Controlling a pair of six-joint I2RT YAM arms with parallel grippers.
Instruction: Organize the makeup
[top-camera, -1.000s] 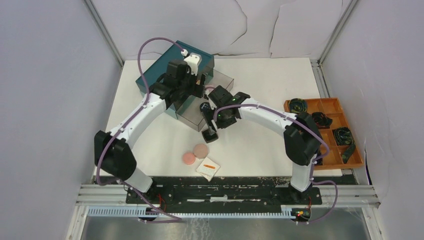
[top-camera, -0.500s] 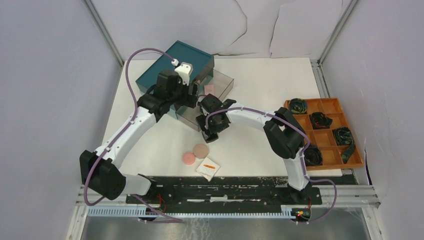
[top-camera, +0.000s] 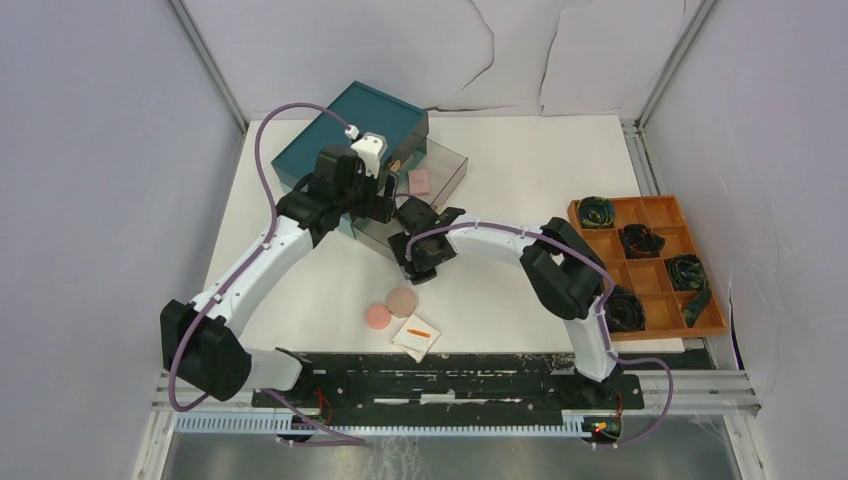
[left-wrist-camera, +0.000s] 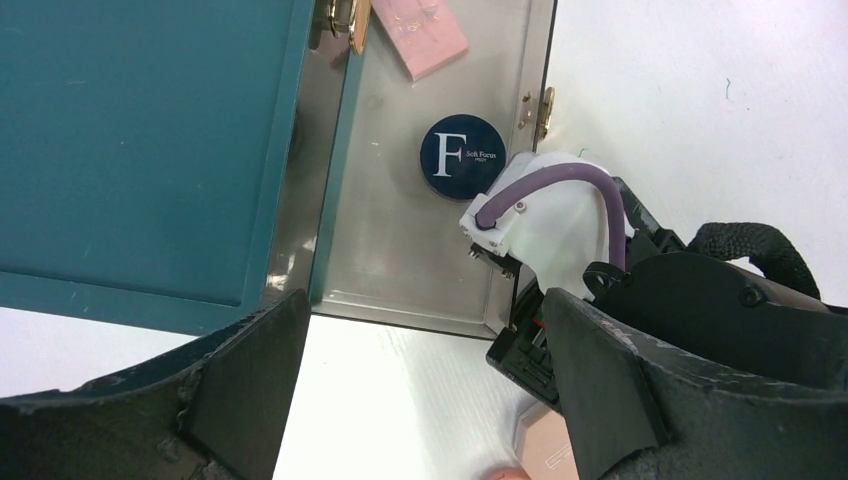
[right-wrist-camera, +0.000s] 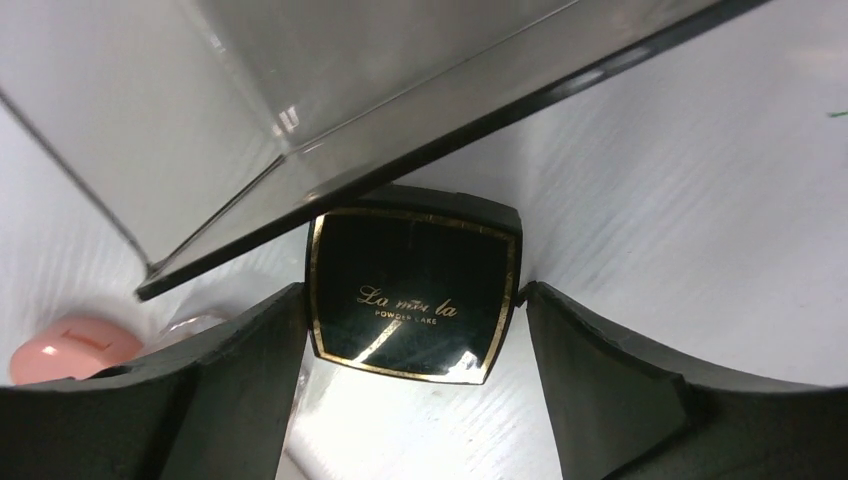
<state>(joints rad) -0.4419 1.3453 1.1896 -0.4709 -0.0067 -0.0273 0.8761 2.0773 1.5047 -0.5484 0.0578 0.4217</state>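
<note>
The black square compact (right-wrist-camera: 412, 295) sits between my right gripper's (right-wrist-camera: 412, 330) fingers, touching both, right at the front edge of the clear grey drawer (right-wrist-camera: 300, 120). In the top view my right gripper (top-camera: 420, 262) is at the drawer's near corner. My left gripper (left-wrist-camera: 420, 390) is open and empty above the table by the drawer's front. The dark-blue "F" tin (left-wrist-camera: 462, 157) and a pink square (left-wrist-camera: 425, 25) lie in the drawer. A pink disc (top-camera: 377, 316), a beige disc (top-camera: 402, 300) and a white pad (top-camera: 417, 338) with a red stick (top-camera: 420, 331) lie near the front.
The teal drawer box (top-camera: 340, 130) stands at the back left with its drawer (top-camera: 445, 160) pulled out. An orange compartment tray (top-camera: 660, 212) with dark rolled bundles sits at the right edge. The two wrists are close together by the drawer.
My right gripper has come down close to the table against the drawer's front with the compact between its fingers. My left gripper has shifted a little toward the front.
</note>
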